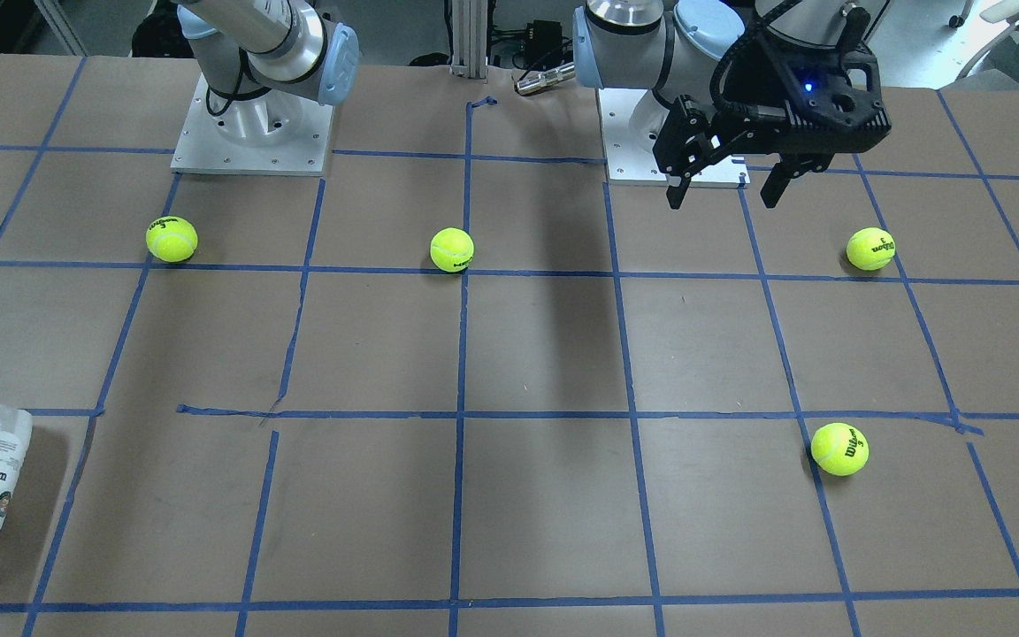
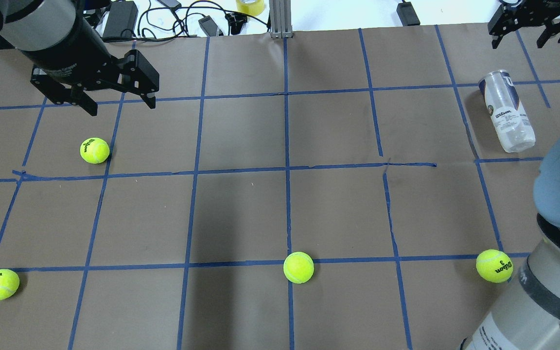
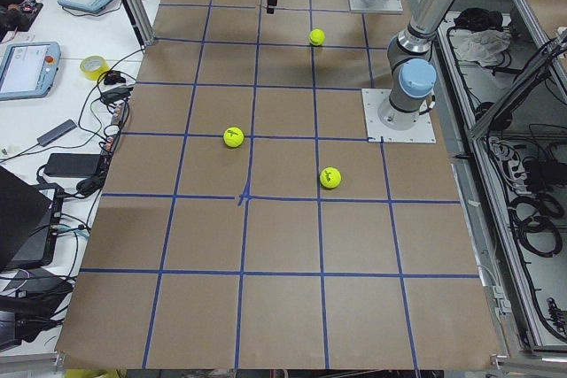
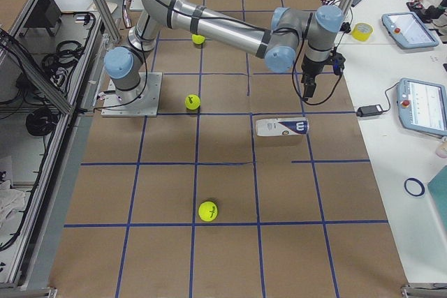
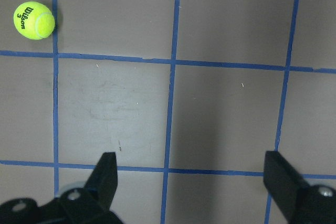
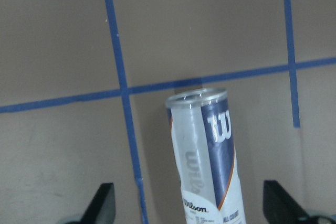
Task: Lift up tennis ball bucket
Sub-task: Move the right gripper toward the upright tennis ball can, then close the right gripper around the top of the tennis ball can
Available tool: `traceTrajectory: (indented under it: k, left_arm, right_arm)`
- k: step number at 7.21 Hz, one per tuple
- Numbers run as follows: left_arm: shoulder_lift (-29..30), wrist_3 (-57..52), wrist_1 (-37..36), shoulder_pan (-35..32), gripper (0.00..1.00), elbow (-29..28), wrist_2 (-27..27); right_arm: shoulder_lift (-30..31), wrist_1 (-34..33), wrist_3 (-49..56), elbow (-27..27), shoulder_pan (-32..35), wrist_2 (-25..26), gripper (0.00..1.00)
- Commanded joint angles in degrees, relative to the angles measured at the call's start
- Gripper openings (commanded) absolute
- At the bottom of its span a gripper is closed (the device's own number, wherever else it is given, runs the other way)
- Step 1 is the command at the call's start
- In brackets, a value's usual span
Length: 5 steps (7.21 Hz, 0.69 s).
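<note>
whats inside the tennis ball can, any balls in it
The tennis ball bucket lies on its side. No yellow-green shows through the clear plastic near its rim. The printed label covers the middle, so what is behind it cannot be seen.

Far overhead and close right-wrist views both look down on the bucket (image 2: pixel 507 111).

we lose one end of the clear plastic, white-and-navy-labelled tennis-ball can (image 6: pixel 207 161) past the right wrist view's bottom edge; the front-facing view's left edge clips it too.
</note>
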<state>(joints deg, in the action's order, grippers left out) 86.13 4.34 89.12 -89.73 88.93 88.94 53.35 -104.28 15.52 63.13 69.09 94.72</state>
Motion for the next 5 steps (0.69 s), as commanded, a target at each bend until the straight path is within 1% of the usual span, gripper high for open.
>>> traceTrajectory:
  k: [1,2,3,5]
  left_arm:
    - [0.0,0.05,0.0,0.0,1.0,-0.07,-0.09]
    - [0.0,0.05,0.0,-0.18,1.0,-0.07,-0.09]
    - [0.0,0.05,0.0,-0.09,1.0,-0.07,-0.17]
    - [0.0,0.05,0.0,-0.18,1.0,0.01,-0.09]
  right_arm:
    - [-6.32,-8.62,9.95,-0.38,-2.11,-0.5,1.0]
    - [-7.29,-8.92,11.8,-0.37,-2.03,-1.11,1.0]
    - [-8.52,-9.1,12.08,-0.37,-2.11,-3.99,1.0]
    - [-9.31,-9.1,11.64,-0.2,-2.03,-4.19,1.0]
